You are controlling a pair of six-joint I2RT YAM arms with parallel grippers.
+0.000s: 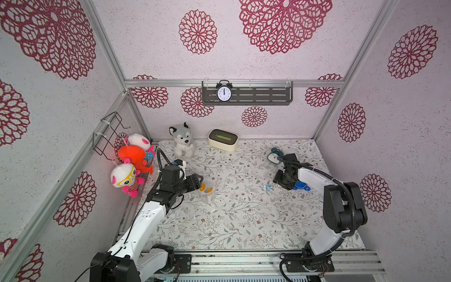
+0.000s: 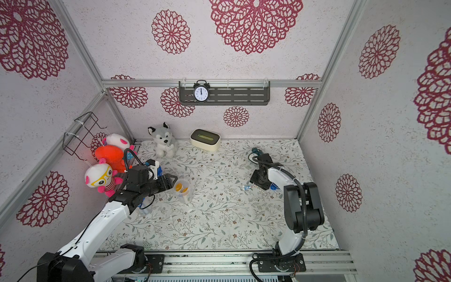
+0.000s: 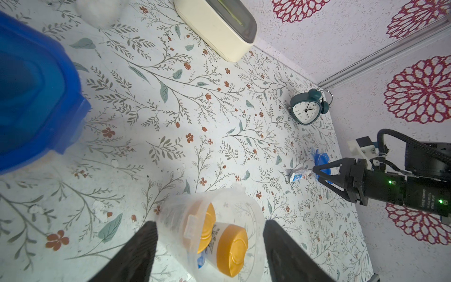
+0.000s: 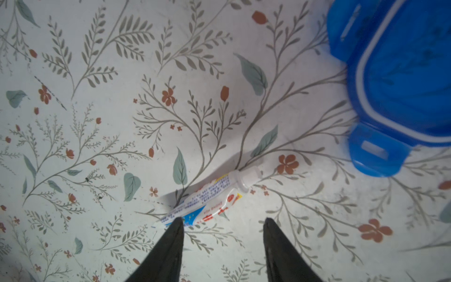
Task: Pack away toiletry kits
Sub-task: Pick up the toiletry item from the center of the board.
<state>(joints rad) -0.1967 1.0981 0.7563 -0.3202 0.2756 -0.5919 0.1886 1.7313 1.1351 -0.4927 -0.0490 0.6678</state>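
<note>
The clear cup (image 3: 170, 212) is near the left claw (image 3: 210, 222). The right claw (image 4: 223, 218) is held open at the toothpaste tube (image 4: 207, 197), which seemingly needs centring first.

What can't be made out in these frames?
Blue lid, left wrist view: blurred, cut off by the frame edge.
Second blue lid, both top views: mostly under the right arm.
Teal clock, both top views: partly behind the right arm.
Left gripper against cup, left wrist view: contact unclear; fingers cut off.
</note>
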